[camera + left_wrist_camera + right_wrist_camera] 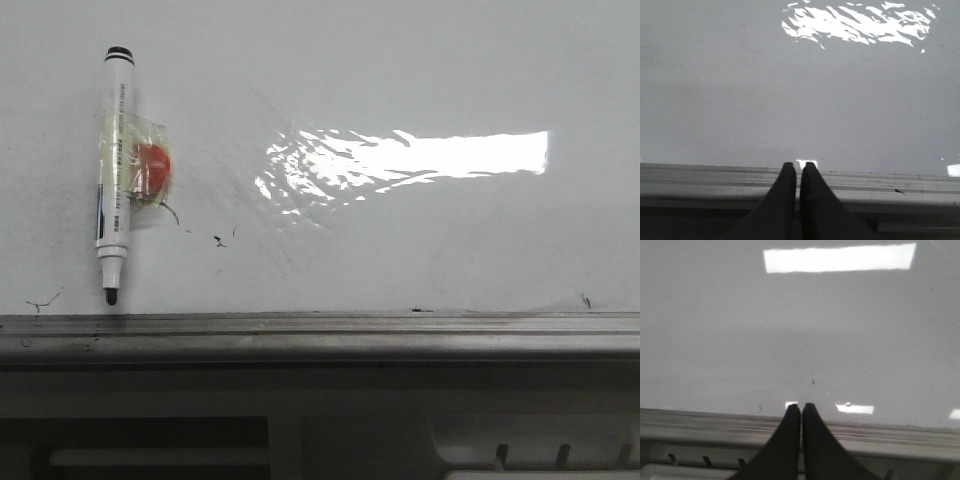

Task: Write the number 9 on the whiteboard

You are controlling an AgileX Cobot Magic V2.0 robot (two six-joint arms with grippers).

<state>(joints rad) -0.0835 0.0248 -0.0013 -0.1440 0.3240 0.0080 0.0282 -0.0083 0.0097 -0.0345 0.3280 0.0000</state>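
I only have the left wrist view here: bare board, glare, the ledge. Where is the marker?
Observer: In the front view, the marker lies against the whiteboard on the robot's left side, with its tip toward the grey ledge.
Operator: Is it loose?
Observer: It looks fastened on. Clear film and a red disc sit against its barrel.
Operator: Is the right arm holding anything?
Observer: No. The right end effector is shut and empty, over the ledge.
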